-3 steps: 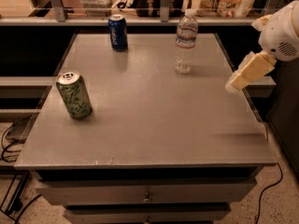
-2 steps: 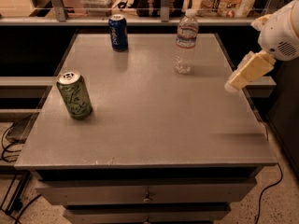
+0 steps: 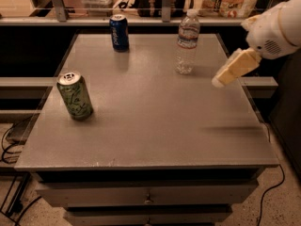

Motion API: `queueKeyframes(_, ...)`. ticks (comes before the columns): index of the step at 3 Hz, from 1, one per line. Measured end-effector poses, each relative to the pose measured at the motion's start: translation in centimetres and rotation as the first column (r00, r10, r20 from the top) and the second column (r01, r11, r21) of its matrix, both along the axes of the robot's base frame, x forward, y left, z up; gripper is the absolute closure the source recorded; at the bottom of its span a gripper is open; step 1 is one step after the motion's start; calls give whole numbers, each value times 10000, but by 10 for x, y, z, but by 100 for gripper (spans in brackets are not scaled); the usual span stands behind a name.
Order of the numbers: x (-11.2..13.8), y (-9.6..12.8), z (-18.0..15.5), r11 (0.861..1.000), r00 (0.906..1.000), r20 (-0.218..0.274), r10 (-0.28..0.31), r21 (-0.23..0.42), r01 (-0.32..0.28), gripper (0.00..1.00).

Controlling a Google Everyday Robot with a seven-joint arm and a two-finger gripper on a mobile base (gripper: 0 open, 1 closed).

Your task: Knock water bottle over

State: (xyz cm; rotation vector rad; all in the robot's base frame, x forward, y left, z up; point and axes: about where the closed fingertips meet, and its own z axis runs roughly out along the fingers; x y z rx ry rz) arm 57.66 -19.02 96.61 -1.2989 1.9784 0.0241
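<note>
While the gripper [image 3: 222,79] is hovering above the tabletop's [image 3: 155,126] right edge, touching nothing, it is fully open. One water bottle [image 3: 187,41], slim clear ribbed plastic with a white cap, is standing upright at far right. Two cylindrical metal cans are standing: a blue can [image 3: 119,32] and a green patterned can [image 3: 75,96].

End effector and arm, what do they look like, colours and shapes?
The end effector, at the right edge of the table and right of the water bottle, is a pale yellow, blocky piece tapering to a rounded tip. Behind it the arm is a smooth white rounded housing with a small dotted grille. No cables show.
</note>
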Motion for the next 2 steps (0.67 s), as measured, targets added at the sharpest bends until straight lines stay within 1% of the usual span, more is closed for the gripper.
queueKeyframes(1, 26, 22, -5, 9914, 9998, 33, 201, 1289, -204, 0)
queueKeyframes(2, 49, 43, -13, 9712, 9985, -97, 543, 2328, -505, 0)
